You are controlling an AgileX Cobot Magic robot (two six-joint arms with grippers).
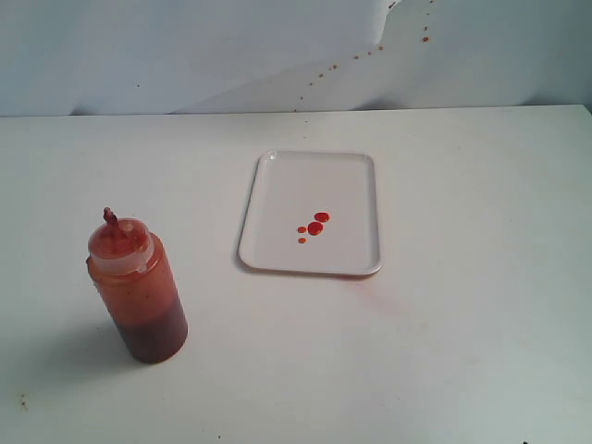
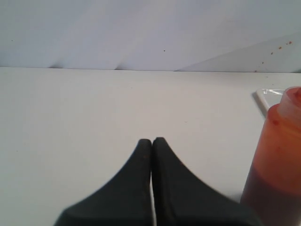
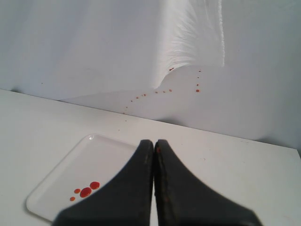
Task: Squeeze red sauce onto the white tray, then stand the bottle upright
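Observation:
The bottle (image 1: 137, 289) stands upright on the table at the left, translucent with red-brown sauce and a smeared nozzle on top. It also shows at the edge of the left wrist view, the bottle (image 2: 277, 160) beside my left gripper (image 2: 152, 140), which is shut and empty. The white tray (image 1: 313, 190) lies flat near the middle with a few drops of red sauce (image 1: 314, 227) on it. My right gripper (image 3: 154, 141) is shut and empty, with the tray (image 3: 70, 176) and its red sauce (image 3: 85, 191) beside it. Neither gripper appears in the exterior view.
A pale backdrop (image 1: 231, 55) with tiny brown-red specks (image 1: 425, 39) rises behind the white table (image 1: 462, 351). A faint reddish smear (image 1: 375, 287) marks the table just beside the tray's near corner.

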